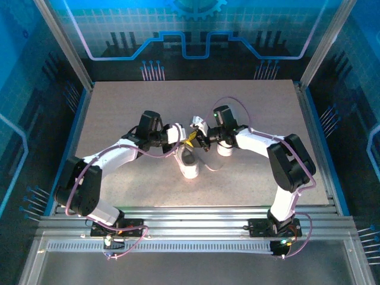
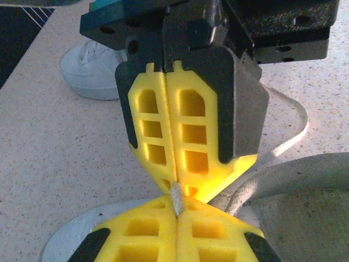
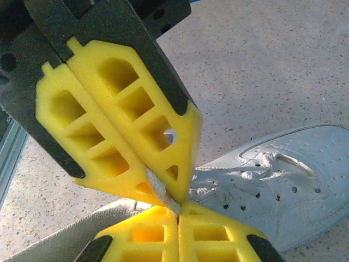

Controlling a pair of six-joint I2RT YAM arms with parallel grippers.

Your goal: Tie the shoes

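One white shoe [image 1: 189,165] lies on the table under both grippers; its laced top and perforated toe [image 3: 283,185] show in the right wrist view. A second white shoe [image 1: 224,148] stands beside the right arm, and it appears again as the shoe [image 2: 90,71] at the upper left of the left wrist view. My left gripper [image 1: 187,141] [image 2: 177,215] is shut on a short stretch of pale lace [image 2: 175,199]. My right gripper [image 1: 202,141] [image 3: 178,215] is shut on the same lace [image 3: 161,191]. The two sets of yellow fingertips meet tip to tip just above the first shoe.
The speckled beige table [image 1: 119,107] has free room on all sides of the shoes. A loose loop of lace [image 2: 297,128] lies on the table in front of the right gripper. Blue walls and metal posts enclose the table.
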